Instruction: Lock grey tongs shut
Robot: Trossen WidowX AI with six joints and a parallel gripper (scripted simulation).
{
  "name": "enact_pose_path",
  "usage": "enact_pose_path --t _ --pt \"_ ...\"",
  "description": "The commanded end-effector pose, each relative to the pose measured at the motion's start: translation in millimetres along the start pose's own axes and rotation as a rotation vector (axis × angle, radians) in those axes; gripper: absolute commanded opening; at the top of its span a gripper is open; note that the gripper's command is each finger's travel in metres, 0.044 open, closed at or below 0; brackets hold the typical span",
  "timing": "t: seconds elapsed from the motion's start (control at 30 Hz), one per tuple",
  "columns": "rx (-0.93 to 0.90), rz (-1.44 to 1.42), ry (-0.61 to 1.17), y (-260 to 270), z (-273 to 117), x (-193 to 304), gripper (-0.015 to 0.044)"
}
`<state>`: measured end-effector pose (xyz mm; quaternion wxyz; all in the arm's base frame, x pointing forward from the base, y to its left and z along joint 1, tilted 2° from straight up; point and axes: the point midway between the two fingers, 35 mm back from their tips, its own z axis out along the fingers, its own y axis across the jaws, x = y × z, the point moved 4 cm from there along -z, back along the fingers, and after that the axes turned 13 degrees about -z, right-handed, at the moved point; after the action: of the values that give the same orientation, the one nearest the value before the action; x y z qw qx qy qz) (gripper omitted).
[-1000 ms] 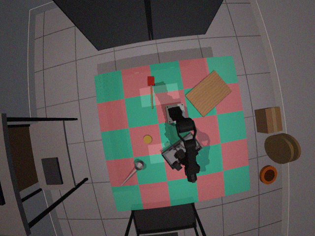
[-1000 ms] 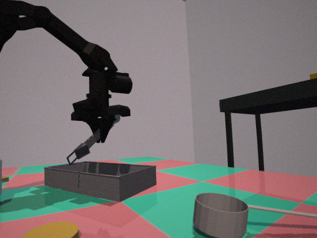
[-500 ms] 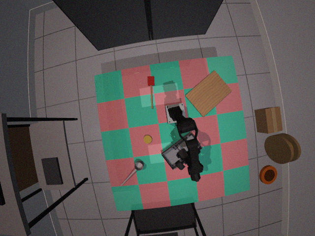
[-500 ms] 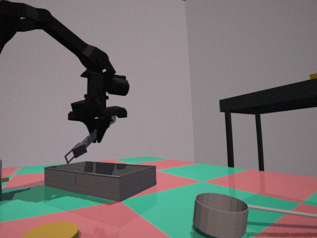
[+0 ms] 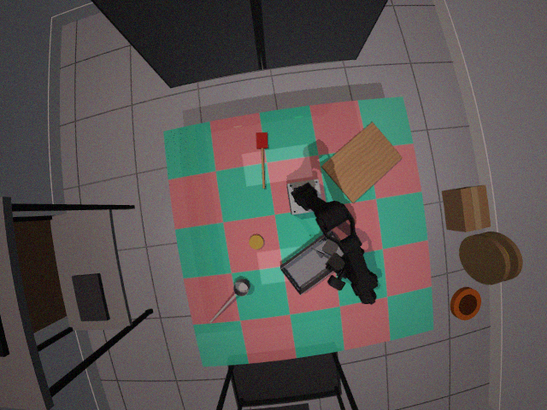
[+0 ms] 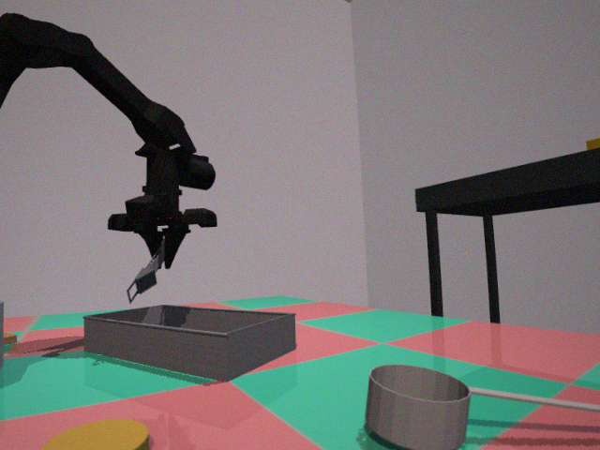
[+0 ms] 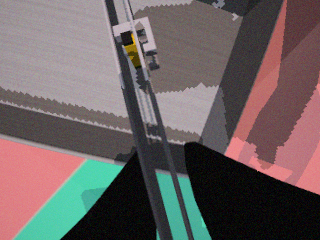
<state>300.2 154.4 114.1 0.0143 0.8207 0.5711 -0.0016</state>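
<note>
Desk: chequered pink and green, bearing the roasting tin.

Arm: black, jointed; arches from its base to a point over the tin. Base plate pale, above the tin in the top view.

Wooden board: rectangular, flat, light grain; above and right of the tin in the top view, well apart from it.

Roasting tin: grey, shallow, rectangular, straight-walled; set at an angle.

Tongs: grey, raised over the tin, touching neither its rim nor its floor; slanted, with a squarish open loop at the lower end. Long sides close together. Whether the lock is engaged, cannot be told.

Red-headed utensil: slim pale handle; above and left of the tin in the top view.

Round pan: metal, upright, long thin handle; below and left of the tin in the top view.

Hand: black, over the tin, pointing down; clamped on the tongs.

Disc: yellow, left of the tin in the top view.
</note>
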Motion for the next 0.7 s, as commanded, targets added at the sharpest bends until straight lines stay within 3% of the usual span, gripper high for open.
enact_pose_path --t 0.0,0.67 --pt "0.003 -0.083 0.006 -18.6 -1.2 18.1 -0.015" --pt "0.014 -0.426 0.016 -120.9 -3.9 81.7 -0.015"
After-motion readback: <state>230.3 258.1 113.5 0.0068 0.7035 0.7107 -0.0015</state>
